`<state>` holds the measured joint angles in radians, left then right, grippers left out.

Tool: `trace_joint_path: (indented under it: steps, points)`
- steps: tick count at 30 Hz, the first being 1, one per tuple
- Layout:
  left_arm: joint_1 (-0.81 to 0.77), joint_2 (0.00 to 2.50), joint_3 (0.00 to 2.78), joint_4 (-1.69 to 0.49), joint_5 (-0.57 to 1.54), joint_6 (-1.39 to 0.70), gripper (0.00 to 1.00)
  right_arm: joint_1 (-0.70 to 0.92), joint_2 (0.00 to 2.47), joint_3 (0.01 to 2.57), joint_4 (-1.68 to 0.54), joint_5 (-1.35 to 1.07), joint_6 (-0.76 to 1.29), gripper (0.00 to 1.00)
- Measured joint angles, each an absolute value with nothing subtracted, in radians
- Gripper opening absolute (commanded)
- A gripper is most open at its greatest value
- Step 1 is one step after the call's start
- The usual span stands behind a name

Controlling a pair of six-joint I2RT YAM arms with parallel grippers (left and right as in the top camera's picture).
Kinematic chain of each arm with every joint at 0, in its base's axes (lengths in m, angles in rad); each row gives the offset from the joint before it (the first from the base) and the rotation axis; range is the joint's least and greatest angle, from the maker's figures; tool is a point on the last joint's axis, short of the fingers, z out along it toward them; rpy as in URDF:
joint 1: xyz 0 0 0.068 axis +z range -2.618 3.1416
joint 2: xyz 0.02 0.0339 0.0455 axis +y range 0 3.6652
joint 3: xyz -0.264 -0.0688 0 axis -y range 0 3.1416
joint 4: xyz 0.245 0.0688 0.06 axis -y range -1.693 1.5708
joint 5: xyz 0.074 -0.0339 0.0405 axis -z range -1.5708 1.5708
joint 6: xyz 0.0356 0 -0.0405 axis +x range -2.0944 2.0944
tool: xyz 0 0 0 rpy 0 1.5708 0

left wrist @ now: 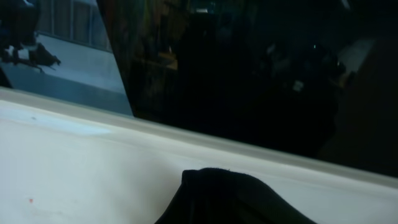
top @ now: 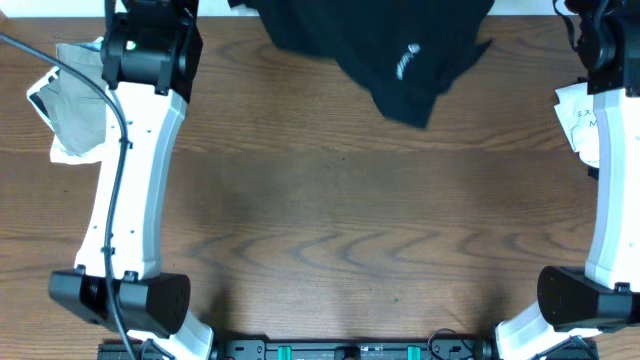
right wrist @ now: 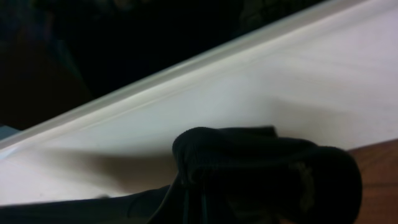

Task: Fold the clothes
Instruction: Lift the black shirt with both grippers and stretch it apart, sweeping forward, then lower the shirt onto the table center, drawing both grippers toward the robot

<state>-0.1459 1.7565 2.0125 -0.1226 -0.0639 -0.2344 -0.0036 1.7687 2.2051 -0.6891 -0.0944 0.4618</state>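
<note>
The left tool and the right tool are each pinching a bunched edge of the black shirt (top: 380, 50), with their fingers hidden under the cloth. The shirt is hanging in the air over the far side of the table (top: 330, 220). The best approach seems to be drawing both edges evenly toward the table's middle, taut, so that it is spreading flat.

1 black shirt (top: 400, 50), 1 grey garment (top: 78, 112), 1 white garment (top: 580, 118), 2 arms (top: 135, 190) (top: 612, 200)

Shirt (top: 400, 50) held up in the air over the far centre of the bench (top: 330, 220), its upper part cut off by the far edge of the view, left garment (top: 75, 115) laid far left, partly covered by the left arm (top: 130, 190), right garment (top: 580, 120) laid far right, just beside the right arm (top: 612, 190)
</note>
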Motion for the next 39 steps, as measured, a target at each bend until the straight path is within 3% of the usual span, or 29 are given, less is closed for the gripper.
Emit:
trace_joint_path:
  steps: [6, 13, 20, 30, 39]
  points:
    - [-0.146, 1.707, 2.014, -0.295, -0.084, -0.234, 0.06, -0.004, 1.748, 2.231, -0.793, -0.135, 0.406, 0.01]
    - [-0.146, 1.691, 2.018, -0.783, -0.088, -0.241, 0.06, -0.004, 1.742, 2.234, -1.119, -0.155, 0.367, 0.01]
    - [-0.146, 1.692, 2.017, -1.126, -0.086, -0.315, 0.06, -0.003, 1.742, 2.234, -1.383, -0.165, 0.361, 0.01]
    - [-0.146, 1.692, 2.017, -1.425, -0.090, -0.344, 0.06, 0.085, 1.742, 2.188, -1.599, -0.224, 0.362, 0.01]
    - [-0.146, 1.692, 2.016, -1.573, -0.090, -0.344, 0.06, 0.266, 1.742, 1.942, -1.585, -0.235, 0.362, 0.01]
